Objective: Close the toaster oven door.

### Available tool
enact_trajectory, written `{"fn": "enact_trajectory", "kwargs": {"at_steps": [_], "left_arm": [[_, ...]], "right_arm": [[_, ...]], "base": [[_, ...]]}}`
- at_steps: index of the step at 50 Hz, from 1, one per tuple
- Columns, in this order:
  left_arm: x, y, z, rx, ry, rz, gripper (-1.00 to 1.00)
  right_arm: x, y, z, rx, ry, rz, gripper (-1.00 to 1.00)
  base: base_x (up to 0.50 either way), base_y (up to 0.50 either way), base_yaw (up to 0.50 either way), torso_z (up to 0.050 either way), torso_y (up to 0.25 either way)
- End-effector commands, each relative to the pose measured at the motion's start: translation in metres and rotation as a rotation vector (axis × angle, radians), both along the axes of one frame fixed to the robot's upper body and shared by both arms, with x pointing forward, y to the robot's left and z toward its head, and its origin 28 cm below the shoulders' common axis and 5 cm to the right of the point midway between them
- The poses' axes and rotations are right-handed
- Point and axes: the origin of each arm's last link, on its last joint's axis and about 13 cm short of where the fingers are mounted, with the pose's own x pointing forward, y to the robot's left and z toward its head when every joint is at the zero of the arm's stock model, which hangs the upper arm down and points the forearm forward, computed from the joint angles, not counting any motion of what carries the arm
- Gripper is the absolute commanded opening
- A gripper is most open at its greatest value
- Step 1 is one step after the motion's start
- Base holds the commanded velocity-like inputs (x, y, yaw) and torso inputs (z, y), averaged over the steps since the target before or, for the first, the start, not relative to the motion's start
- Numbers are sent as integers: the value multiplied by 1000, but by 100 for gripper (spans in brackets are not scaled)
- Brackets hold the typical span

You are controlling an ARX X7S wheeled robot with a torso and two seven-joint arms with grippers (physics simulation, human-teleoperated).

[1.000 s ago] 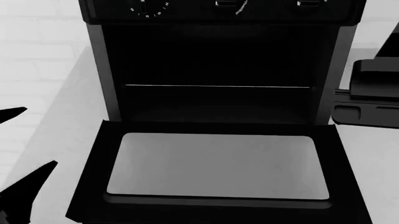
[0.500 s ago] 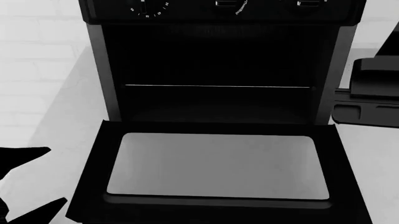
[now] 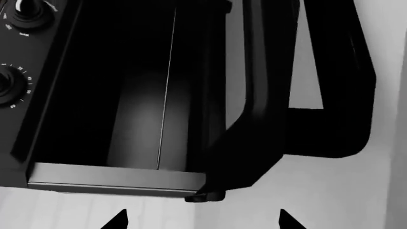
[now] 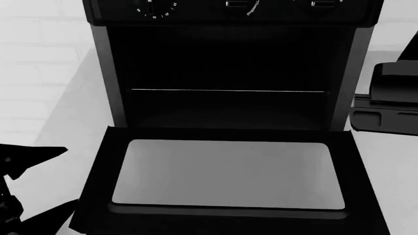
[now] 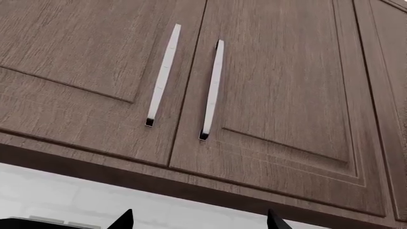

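Observation:
The black toaster oven fills the head view, with its knob row at the top and a wire rack across its dark cavity. The toaster oven door hangs fully open, lying flat toward me with its grey glass window up and its handle along the near edge. My left gripper is open and empty, just off the door's left near corner. In the left wrist view the oven and the door show edge-on beyond the open left gripper. My right gripper is open and empty, facing wall cabinets.
Part of my right arm shows to the right of the oven over the white counter. A white tiled wall lies behind. Brown wooden cabinet doors with two silver bar handles fill the right wrist view.
My left gripper has moved right and down toward the door's left near corner. The door and oven have not moved.

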Motion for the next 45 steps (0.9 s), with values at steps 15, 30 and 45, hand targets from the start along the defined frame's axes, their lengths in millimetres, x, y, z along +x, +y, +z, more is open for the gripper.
{"fn": "enact_trajectory", "kwargs": {"at_steps": [15,30,45], "left_arm": [[23,-16,-5,65,6,-71,100],[34,-26,-4,80,-1,-114,100],[48,-41,0,58,-33,-181,100]], "right_arm": [[-2,-1,0,2,-3,-8,100],[-3,-2,1,3,-4,-13,100],[-5,-2,2,0,-7,-19,100]], "base": [[0,0,-1,0,0],[0,0,-1,0,0],[0,0,-1,0,0]]}}
